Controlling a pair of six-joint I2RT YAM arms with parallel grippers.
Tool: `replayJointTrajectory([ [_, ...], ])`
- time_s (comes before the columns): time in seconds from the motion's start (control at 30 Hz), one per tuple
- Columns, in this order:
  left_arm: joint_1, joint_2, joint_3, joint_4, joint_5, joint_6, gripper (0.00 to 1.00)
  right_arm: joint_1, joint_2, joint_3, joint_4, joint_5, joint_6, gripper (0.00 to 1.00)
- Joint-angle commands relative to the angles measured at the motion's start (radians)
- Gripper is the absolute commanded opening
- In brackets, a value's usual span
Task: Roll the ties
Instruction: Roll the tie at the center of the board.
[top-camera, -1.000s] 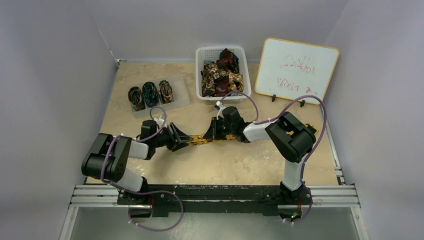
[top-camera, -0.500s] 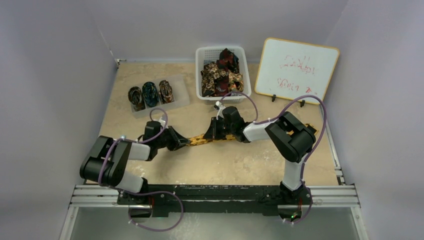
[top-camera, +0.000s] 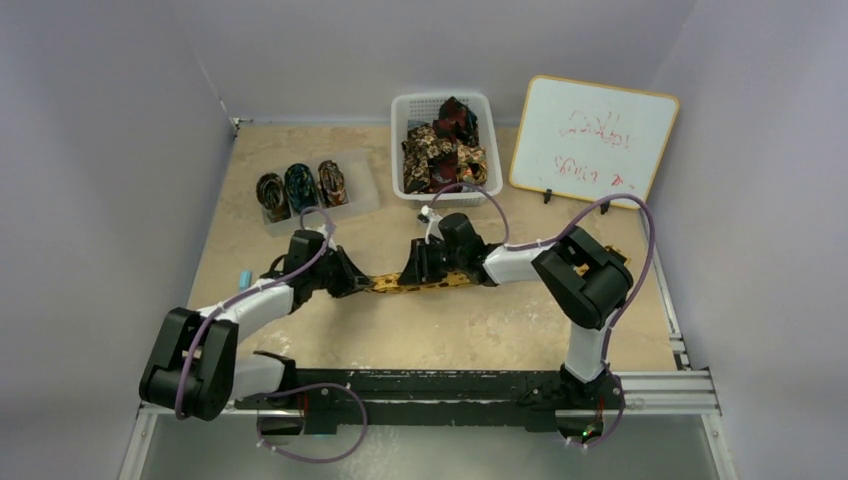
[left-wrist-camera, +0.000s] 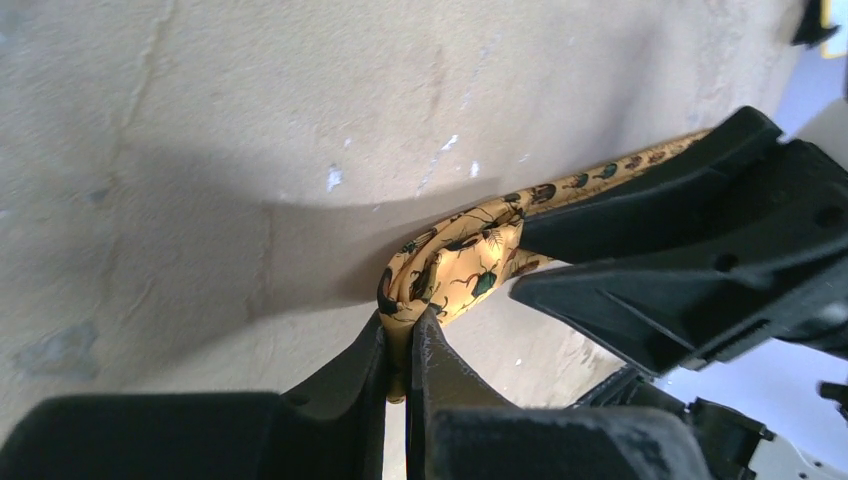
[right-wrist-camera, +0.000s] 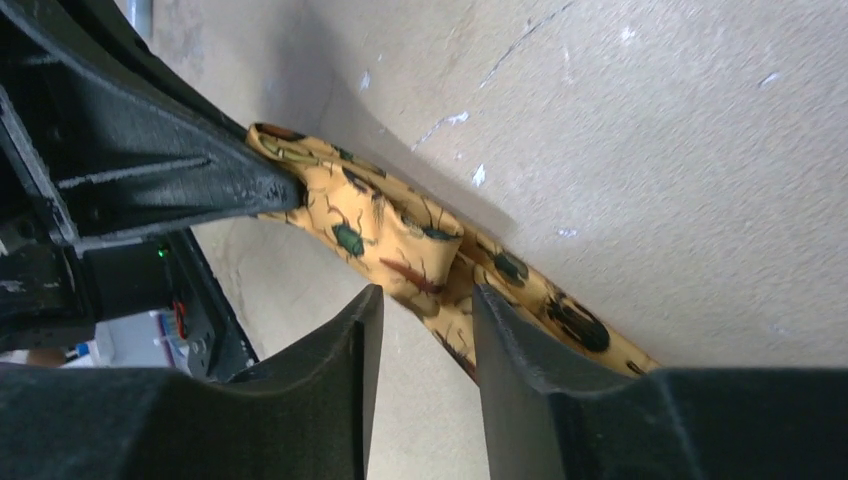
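I see the yellow tie (top-camera: 420, 282) lying flat across the middle of the worktop (top-camera: 480, 330), running left to right between my two arms. My left end effector (left-wrist-camera: 405, 325) is pressed together on the tie's left end, pinching a small fold of the beetle-printed cloth just above the surface. My right end effector (right-wrist-camera: 425, 310) sits close beside it, fingers spread, with the tie passing under the gap and neither finger clamping the cloth. At the back, a white basket (top-camera: 400, 110) holds a heap of loose ties (top-camera: 440, 150). To its left, three rolled ties (top-camera: 300, 187) stand side by side in a clear tray (top-camera: 365, 190). A whiteboard (top-camera: 592, 140) leans at the back right.
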Motion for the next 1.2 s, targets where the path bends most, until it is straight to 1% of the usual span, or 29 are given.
replayJointTrajectory([
  [0.0, -0.002, -0.047, 0.06, -0.198, -0.08, 0.094, 0.0, 0.007, -0.08, 0.035, -0.125, 0.045, -0.063, 0.43],
  [0.1, -0.01, -0.077, 0.09, -0.266, -0.126, 0.111, 0.0, 0.008, -0.106, 0.066, -0.181, 0.093, -0.083, 0.43],
  [0.13, -0.013, -0.092, 0.102, -0.29, -0.153, 0.114, 0.0, 0.008, -0.109, 0.072, -0.191, 0.106, -0.084, 0.4],
  [0.2, -0.016, -0.113, 0.128, -0.33, -0.171, 0.119, 0.0, 0.014, -0.108, 0.075, -0.176, 0.095, -0.077, 0.3],
  [0.27, -0.022, -0.121, 0.156, -0.359, -0.184, 0.134, 0.0, 0.038, -0.084, 0.097, -0.165, 0.093, -0.056, 0.24],
  [0.3, -0.029, -0.122, 0.172, -0.382, -0.202, 0.139, 0.0, 0.059, -0.07, 0.116, -0.174, 0.114, -0.05, 0.23],
  [0.4, -0.04, -0.125, 0.183, -0.414, -0.237, 0.15, 0.0, 0.109, -0.017, 0.172, -0.195, 0.179, -0.029, 0.23],
  [0.53, -0.042, -0.132, 0.181, -0.427, -0.246, 0.162, 0.0, 0.125, 0.029, 0.17, -0.147, 0.183, 0.023, 0.2],
  [0.6, -0.043, -0.141, 0.182, -0.428, -0.246, 0.165, 0.0, 0.127, 0.047, 0.177, -0.155, 0.19, 0.023, 0.19],
  [0.83, -0.046, -0.138, 0.224, -0.454, -0.224, 0.218, 0.0, 0.133, 0.079, 0.166, -0.124, 0.087, -0.006, 0.15],
  [0.93, -0.049, -0.134, 0.239, -0.469, -0.223, 0.236, 0.0, 0.133, 0.045, 0.164, -0.146, 0.09, -0.011, 0.14],
  [1.07, -0.051, -0.136, 0.248, -0.494, -0.23, 0.259, 0.0, 0.132, -0.071, 0.165, -0.247, 0.236, -0.035, 0.18],
  [1.17, -0.052, -0.135, 0.25, -0.49, -0.212, 0.266, 0.0, 0.131, -0.105, 0.178, -0.253, 0.246, -0.046, 0.2],
])
